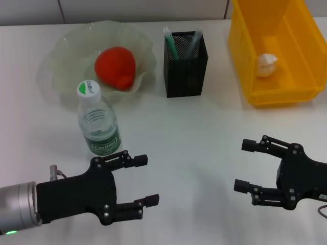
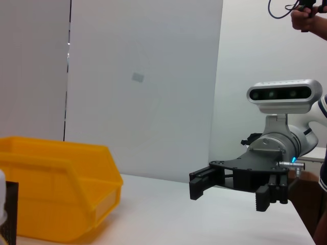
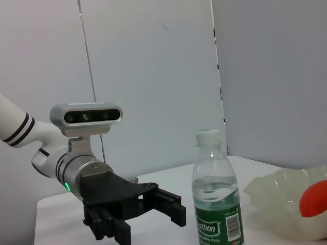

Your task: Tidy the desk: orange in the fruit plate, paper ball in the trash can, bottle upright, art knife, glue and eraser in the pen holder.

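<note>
The orange [image 1: 115,67] lies in the translucent fruit plate [image 1: 66,56] at the back left. The water bottle [image 1: 98,120] stands upright in front of the plate. The black mesh pen holder [image 1: 185,64] holds two greenish stick-like items [image 1: 171,43]; no eraser shows. The white paper ball [image 1: 266,65] lies inside the yellow bin [image 1: 296,51]. My left gripper [image 1: 149,179] is open and empty, just in front of the bottle. My right gripper [image 1: 241,165] is open and empty at the front right.
The right wrist view shows the bottle [image 3: 217,194], the plate [image 3: 281,196], the orange [image 3: 312,198] and the left gripper [image 3: 148,222]. The left wrist view shows the yellow bin [image 2: 61,189] and the right gripper [image 2: 227,196]. A person's hand [image 2: 306,13] shows far behind.
</note>
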### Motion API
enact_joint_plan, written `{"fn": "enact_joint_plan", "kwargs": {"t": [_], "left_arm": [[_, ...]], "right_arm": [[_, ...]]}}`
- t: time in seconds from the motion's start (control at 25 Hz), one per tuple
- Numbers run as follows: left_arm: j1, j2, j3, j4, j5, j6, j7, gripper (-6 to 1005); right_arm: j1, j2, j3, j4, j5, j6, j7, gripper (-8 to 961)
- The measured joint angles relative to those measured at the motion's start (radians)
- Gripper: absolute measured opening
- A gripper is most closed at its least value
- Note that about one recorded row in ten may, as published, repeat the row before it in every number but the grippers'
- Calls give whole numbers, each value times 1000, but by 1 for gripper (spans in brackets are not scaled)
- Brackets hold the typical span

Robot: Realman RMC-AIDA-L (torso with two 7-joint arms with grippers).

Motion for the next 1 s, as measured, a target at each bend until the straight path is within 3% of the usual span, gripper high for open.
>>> {"fn": "enact_joint_plan", "kwargs": {"t": [1.0], "left_arm": [[8,-5,-2,-3,-7,2,18,792]], "right_arm": [[1,-1,0,49,0,-2,-42,842]]}}
